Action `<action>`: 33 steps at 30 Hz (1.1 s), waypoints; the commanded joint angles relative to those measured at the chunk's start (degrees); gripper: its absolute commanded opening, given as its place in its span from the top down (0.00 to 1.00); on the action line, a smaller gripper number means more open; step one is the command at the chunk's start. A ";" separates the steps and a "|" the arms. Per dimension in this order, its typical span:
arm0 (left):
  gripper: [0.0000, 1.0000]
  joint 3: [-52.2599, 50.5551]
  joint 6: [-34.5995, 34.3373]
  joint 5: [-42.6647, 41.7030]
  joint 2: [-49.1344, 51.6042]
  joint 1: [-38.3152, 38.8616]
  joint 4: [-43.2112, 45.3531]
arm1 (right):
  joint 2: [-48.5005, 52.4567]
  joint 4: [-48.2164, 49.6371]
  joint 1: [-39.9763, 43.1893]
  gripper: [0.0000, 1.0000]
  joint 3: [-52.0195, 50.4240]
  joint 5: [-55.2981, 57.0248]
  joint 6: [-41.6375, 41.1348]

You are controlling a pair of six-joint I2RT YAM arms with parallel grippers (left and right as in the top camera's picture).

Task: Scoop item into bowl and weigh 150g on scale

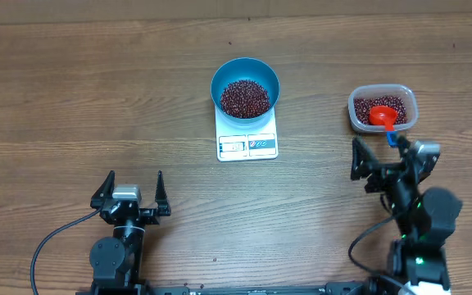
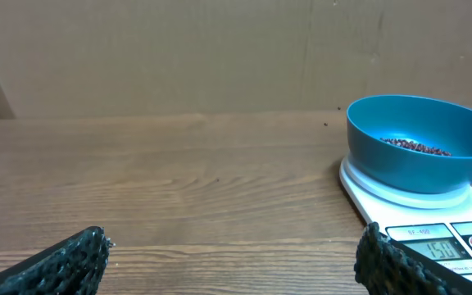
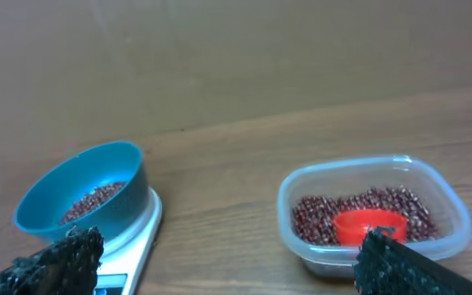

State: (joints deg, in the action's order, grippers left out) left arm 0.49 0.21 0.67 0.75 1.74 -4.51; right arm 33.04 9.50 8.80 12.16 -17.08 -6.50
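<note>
Currently the bowl (image 1: 245, 65) holding beans (image 1: 245, 98) rests on the scale (image 1: 260, 129).

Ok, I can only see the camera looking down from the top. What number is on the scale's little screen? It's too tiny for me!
Observer: In the left wrist view, the display on the scale shows what looks like 150.
Operator: Yay! Are the beans all the way up to the top of the bowl?
Observer: No. From the side, the beans lie low in the blue bowl, well under its rim.
Operator: And what's behind the table?
Observer: A plain brown board stands along the far edge.
</note>
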 commanded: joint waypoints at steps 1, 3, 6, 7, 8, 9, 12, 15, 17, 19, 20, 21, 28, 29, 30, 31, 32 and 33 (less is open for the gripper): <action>0.00 -0.22 1.07 -0.20 -0.55 -0.26 0.04 | -3.43 2.95 -0.72 0.00 -4.55 0.48 -2.95; 0.00 -0.22 1.09 -0.20 -0.55 -0.26 0.04 | -5.27 2.89 -0.70 0.00 -6.01 0.50 -3.58; 0.00 -0.22 1.07 -0.20 -0.55 -0.26 0.04 | -8.15 2.91 -0.70 0.00 -7.78 0.76 -3.58; 0.01 -0.22 1.07 -0.20 -0.55 -0.26 0.04 | -8.92 2.86 -0.72 0.00 -8.22 0.96 -3.56; 0.00 -0.22 1.09 -0.20 -0.55 -0.26 0.04 | -9.66 2.84 -0.70 0.00 -8.63 1.14 -3.58; 0.00 -0.22 1.07 -0.20 -0.55 -0.26 0.04 | -10.16 2.84 -0.72 0.00 -8.96 1.44 -3.58; 0.00 -0.22 1.09 -0.20 -0.55 -0.26 0.04 | -13.05 2.78 -0.72 0.00 -11.04 1.55 -3.63; 0.00 -0.22 1.07 -0.20 -0.55 -0.26 0.04 | -15.10 -0.42 -0.98 0.00 -11.72 2.25 -3.76; 0.00 -0.22 1.07 -0.20 -0.55 -0.26 0.04 | -16.06 -2.80 -1.20 0.00 -11.72 3.02 -3.78; 0.01 -0.22 1.09 -0.20 -0.55 -0.26 0.04 | -16.76 -5.07 -1.31 0.00 -11.72 3.82 -3.78; 0.00 -0.22 1.09 -0.20 -0.55 -0.26 0.04 | -16.96 -6.08 -1.36 0.00 -11.72 3.98 -3.76; 0.01 -0.22 1.09 -0.20 -0.55 -0.26 0.04 | -17.05 -6.47 -1.36 0.00 -11.72 3.98 -3.76; 0.00 -0.22 1.07 -0.20 -0.55 -0.26 0.04 | -23.69 -13.35 -2.82 0.00 -11.72 5.14 -3.54; 0.00 -0.22 1.09 -0.20 -0.55 -0.26 0.04 | -24.52 -13.25 -2.97 0.00 -11.72 5.27 -3.54; 0.00 -0.22 1.09 -0.20 -0.55 -0.26 0.04 | -25.57 -13.25 -3.15 0.00 -11.72 5.29 -3.52; 0.01 -0.22 1.07 -0.20 -0.55 -0.26 0.04 | -26.29 -13.25 -3.19 0.00 -11.72 5.22 -3.54; 0.00 -0.22 1.09 -0.20 -0.55 -0.26 0.04 | -26.97 -13.27 -3.19 0.00 -11.72 5.20 -3.54; 0.00 -0.22 1.07 -0.20 -0.55 -0.26 0.04 | -27.76 -13.27 -3.26 0.00 -11.72 5.20 -3.54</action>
State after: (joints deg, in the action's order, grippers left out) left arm 0.49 0.21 0.67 0.75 1.74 -4.51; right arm 7.57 -3.92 6.02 1.06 -12.84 -9.87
